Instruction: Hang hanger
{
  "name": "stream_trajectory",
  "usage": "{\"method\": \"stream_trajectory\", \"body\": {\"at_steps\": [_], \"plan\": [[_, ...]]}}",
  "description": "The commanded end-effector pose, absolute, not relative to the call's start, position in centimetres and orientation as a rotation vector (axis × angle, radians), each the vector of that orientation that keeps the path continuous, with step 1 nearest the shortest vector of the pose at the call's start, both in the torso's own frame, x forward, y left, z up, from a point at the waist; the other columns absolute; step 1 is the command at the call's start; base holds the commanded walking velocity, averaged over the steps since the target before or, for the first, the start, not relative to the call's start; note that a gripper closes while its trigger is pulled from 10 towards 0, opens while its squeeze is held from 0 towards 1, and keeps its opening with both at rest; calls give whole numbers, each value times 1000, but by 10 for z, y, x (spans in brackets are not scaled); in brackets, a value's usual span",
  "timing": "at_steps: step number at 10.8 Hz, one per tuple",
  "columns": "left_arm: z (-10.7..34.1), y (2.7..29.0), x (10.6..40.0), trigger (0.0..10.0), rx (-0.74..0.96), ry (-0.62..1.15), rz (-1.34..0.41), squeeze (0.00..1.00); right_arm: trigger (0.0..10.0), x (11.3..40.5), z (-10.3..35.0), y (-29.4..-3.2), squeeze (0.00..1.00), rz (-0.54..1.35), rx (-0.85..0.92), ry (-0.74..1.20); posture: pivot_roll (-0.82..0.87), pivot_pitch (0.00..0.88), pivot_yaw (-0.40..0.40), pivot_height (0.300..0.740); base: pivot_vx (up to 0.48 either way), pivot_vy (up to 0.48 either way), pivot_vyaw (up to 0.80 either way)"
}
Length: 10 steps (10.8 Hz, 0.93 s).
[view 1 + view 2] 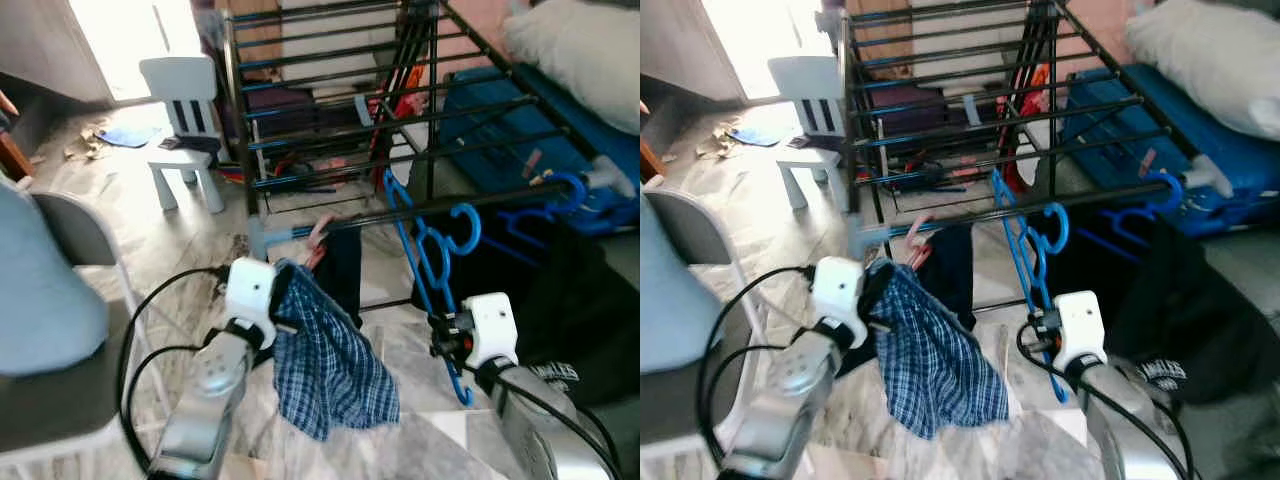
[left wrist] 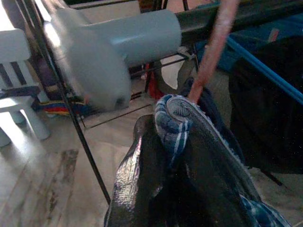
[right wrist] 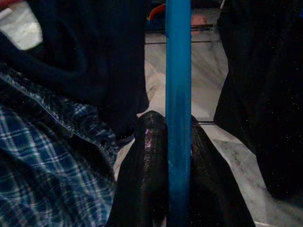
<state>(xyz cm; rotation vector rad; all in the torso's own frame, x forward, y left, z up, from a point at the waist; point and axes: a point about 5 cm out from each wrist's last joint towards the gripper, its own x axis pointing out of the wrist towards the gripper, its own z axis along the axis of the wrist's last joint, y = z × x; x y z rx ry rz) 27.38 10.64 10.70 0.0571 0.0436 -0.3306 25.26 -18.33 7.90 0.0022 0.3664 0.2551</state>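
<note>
The right pincer (image 3: pixel 177 156) is clenched on a blue plastic hanger (image 1: pixel 432 262) just below the black metal drying rack's rail (image 1: pixel 420 212), while the left pincer (image 2: pixel 175 156) grips a blue checked cloth (image 1: pixel 330 365).

Daylight glare from upper-left doorway (image 1: pixel 130 40), head views slightly soft, wrist views dim, blurred close-up
</note>
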Motion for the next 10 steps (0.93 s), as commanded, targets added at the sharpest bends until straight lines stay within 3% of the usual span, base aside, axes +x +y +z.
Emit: {"method": "stream_trajectory", "body": {"at_steps": [1,10], "plan": [[113,109,272,10000,69,27,-323,0,10000,254,80,-182,0,252,23,372,-128,0,47,740,-274,0,0],[119,110,266,10000,89,42,-332,0,10000,258,86,-183,0,147,39,446,-139,37,29,740,-273,0,0]]}}
